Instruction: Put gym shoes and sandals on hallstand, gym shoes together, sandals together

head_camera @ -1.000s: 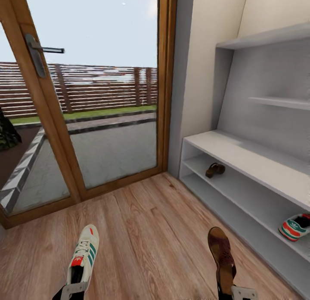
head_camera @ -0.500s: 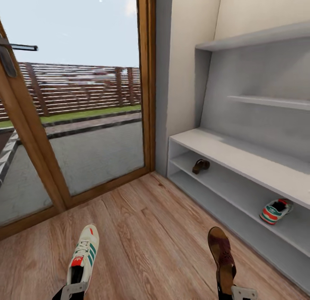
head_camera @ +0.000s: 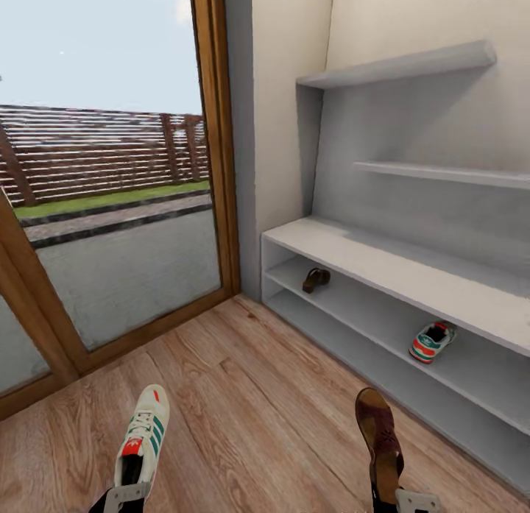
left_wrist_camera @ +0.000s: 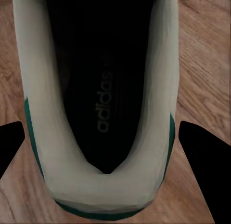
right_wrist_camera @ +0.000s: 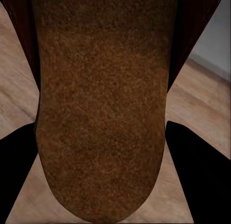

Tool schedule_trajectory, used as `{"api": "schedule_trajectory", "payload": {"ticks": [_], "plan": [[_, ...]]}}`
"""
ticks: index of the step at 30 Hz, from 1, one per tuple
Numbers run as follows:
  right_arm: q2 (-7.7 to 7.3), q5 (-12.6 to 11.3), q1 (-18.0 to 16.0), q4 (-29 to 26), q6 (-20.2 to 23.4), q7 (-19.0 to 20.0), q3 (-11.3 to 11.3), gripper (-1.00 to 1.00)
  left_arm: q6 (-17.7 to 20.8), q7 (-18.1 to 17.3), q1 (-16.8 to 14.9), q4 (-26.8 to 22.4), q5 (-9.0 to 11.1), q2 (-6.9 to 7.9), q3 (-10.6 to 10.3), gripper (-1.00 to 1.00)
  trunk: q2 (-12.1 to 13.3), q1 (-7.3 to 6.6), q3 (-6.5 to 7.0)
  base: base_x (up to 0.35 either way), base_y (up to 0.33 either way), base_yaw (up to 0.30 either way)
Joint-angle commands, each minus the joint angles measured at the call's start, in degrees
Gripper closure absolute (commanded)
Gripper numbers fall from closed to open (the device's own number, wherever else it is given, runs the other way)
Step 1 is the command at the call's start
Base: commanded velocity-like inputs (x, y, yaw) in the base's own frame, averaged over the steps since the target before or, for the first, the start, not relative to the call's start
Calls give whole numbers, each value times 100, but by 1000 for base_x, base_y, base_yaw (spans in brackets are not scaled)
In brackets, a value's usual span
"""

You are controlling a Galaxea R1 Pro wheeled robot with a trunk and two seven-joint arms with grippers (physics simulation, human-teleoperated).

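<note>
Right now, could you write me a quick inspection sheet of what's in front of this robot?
Surface: wood-plank corridor floor, bare between the robot and the rack.
Job's things: one sandal and one gym shoe lie far apart on the same shelf of the grey hallstand; a second gym shoe and second sandal are carried.
Clutter: nothing seen.
Grippers: left gripper shut on the gym shoe's heel; right gripper shut on the sandal's heel.
Cables: nothing seen.
Surroundings: glazed wooden door with fence and grass outside; two bare wall shelves.
</note>
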Motion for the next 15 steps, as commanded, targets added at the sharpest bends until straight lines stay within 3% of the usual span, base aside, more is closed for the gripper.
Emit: {"api": "schedule_trajectory", "payload": {"ticks": [1, 15], "plan": [[1, 29, -4, 5, -15, -22, -8, 100, -16, -24, -3, 2, -49, -2, 47, 100, -2, -1, -5, 0, 232, -263], [1, 29, -4, 8, -15, -22, -8, 100, -17, -24, -3, 0, -48, -2, 47, 100, -2, -1, -5, 0, 268, -263]]}}
